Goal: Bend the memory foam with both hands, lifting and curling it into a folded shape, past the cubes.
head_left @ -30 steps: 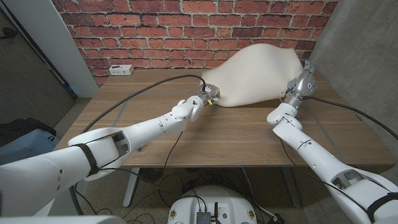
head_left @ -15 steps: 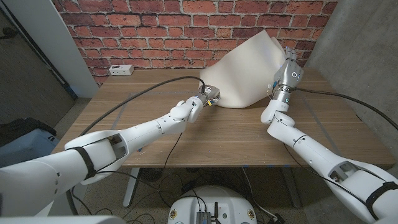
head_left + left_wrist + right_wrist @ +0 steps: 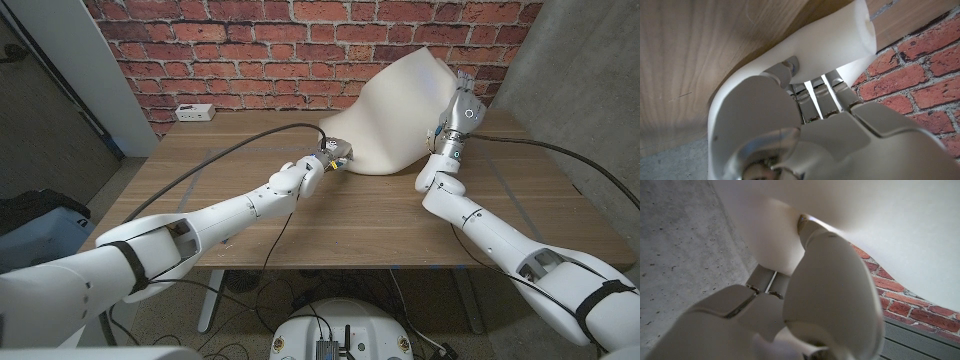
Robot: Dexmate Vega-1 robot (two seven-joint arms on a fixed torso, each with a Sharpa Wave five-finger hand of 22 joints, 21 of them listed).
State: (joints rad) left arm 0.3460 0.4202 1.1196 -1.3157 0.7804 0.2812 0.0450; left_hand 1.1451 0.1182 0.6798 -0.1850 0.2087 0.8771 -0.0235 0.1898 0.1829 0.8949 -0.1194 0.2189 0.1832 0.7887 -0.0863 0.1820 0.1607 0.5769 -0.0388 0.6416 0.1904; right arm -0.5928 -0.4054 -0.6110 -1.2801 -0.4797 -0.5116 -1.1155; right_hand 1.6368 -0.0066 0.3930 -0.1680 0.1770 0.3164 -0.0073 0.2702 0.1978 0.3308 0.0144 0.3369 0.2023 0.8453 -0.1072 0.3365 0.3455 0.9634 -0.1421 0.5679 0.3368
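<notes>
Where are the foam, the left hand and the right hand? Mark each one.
foam [image 3: 400, 115]: head view, middle of its raised face.
left hand [image 3: 333, 157]: head view, back of the hand at the foam's low corner.
right hand [image 3: 462, 108]: head view, back of the hand at the foam's raised edge.

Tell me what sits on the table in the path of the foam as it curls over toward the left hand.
Nothing visible: the foam, raised by the right hand, arcs over bare table toward the left hand gripping its low edge.

Cream-white memory foam [image 3: 395, 115], brown wood-grain table [image 3: 330, 215], red brick wall [image 3: 250, 50], seemingly silver-grey fingers [image 3: 815, 97]
</notes>
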